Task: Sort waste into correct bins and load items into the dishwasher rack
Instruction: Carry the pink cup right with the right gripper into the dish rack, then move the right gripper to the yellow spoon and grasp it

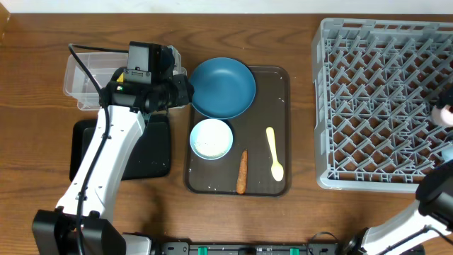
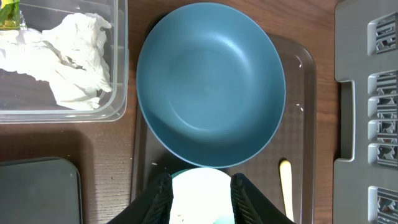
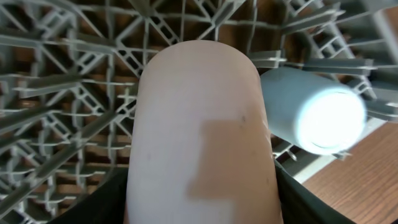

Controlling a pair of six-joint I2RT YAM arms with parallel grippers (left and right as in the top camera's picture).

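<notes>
Right gripper (image 3: 199, 186) grips the pink cup (image 3: 199, 106) over the dishwasher rack (image 3: 62, 93), light blue cup (image 3: 317, 118) racked just beside it, tissue (image 2: 68, 56) binned; plate (image 1: 223, 86), bowl (image 1: 211, 138), spoon (image 1: 274, 152) and carrot stick (image 1: 242, 171) wait to its left.

Wooden table (image 1: 35, 142) with clear tub (image 1: 76, 79), black tray (image 1: 152, 152), brown serving tray (image 1: 273, 106), grey rack (image 1: 382, 106)

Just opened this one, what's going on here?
The right arm holds the pink cup in its jaws at the dishwasher rack, beside the light blue cup lying in it. The left arm's open jaws hover above the white bowl. The plate, spoon and carrot stick lie on the brown tray; tissue sits in the clear tub.
</notes>
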